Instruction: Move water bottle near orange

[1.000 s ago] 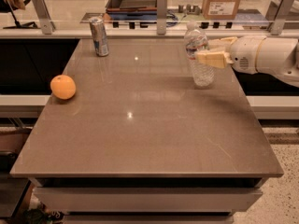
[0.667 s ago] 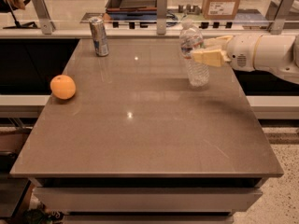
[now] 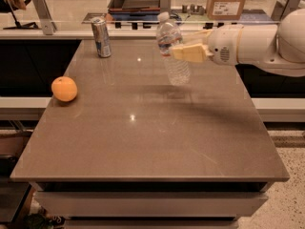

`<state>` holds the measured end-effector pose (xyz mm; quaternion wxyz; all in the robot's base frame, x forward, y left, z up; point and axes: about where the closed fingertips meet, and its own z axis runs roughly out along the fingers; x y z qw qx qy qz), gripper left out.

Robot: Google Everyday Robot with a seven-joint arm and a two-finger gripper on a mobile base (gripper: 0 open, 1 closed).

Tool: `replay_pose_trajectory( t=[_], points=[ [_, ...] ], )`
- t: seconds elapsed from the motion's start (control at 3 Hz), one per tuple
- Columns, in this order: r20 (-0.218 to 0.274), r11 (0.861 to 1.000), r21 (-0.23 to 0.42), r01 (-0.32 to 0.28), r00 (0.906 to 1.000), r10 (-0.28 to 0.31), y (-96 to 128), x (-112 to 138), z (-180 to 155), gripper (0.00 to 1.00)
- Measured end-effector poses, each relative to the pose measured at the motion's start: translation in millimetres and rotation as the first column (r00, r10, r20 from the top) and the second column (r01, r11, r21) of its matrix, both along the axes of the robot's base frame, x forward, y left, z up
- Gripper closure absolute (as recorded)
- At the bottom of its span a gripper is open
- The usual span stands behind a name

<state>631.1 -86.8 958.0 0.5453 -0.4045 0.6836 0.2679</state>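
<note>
One water bottle [image 3: 177, 71], tilted above the surface [image 3: 152, 142], pinched in gripper [image 3: 179, 52] jaws, rear centre. One orange [image 3: 64, 88] at left edge; one drink can [image 3: 101, 37] behind it.

Cream gripper [image 3: 178, 51] above brown table [image 3: 143, 147] clasps a clear water bottle [image 3: 177, 71] (white-capped).

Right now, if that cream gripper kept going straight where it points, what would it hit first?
The gripper, shut on the clear plastic water bottle above the brown table, points toward the picture's left. The slim silver-blue can is nearest that line, but seems farther back.
</note>
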Motion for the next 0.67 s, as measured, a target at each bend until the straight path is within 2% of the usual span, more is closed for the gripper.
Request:
replay_pose_trajectory(
  t=[0.33, 0.67],
  points=[
    [0.03, 0.998, 0.01, -0.063, 0.9976, 0.063, 47.5, -15.8, 3.2, 1.0],
    [0.071, 0.992, 0.039, -0.121, 0.9904, 0.118, 97.3, -36.1, -4.5, 1.0]
  ],
)
